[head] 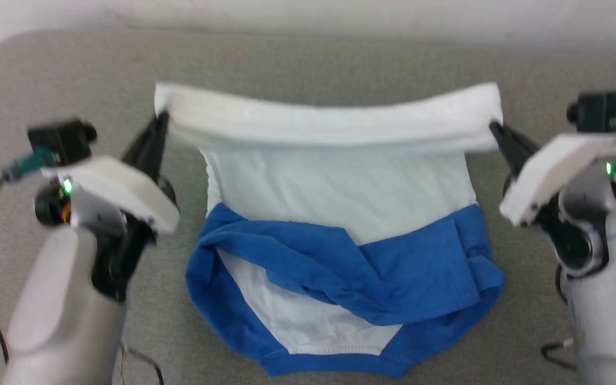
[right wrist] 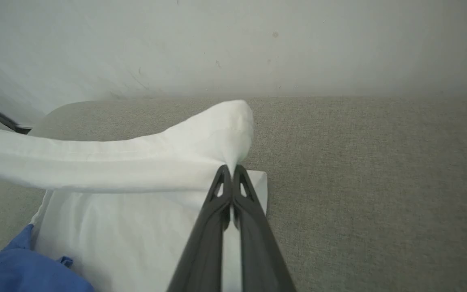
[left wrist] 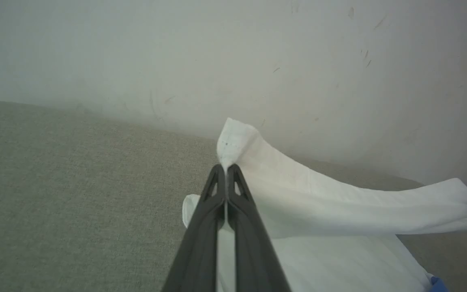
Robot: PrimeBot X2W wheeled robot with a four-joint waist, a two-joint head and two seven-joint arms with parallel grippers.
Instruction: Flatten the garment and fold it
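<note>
Grey woven cloth covers the bench (head: 72,69), with a pale wall (left wrist: 217,48) behind it. The garment (head: 335,187) lies in the middle of the head view. Its white body is spread flat and its blue sleeves (head: 340,262) are crossed and bunched in the lower centre. The far white edge (head: 329,120) is raised off the bench as a band across the upper middle of the frame, sagging a little at its centre. The left hand (head: 161,120) has its fingers pressed together on the upper-left corner of that band, and the right hand (head: 495,128) pinches the upper-right corner the same way. Both wrist views show only a small tuft of cloth between the tips, so a pull that tightens the band could tug a corner free. If one side travels further than the other, the fold would likely land crooked. Laying the band over the rumpled sleeves would probably trap a lump. Both forearms rise from the lower corners of the frame, and their fingers slant up and inward to the corners.
</note>
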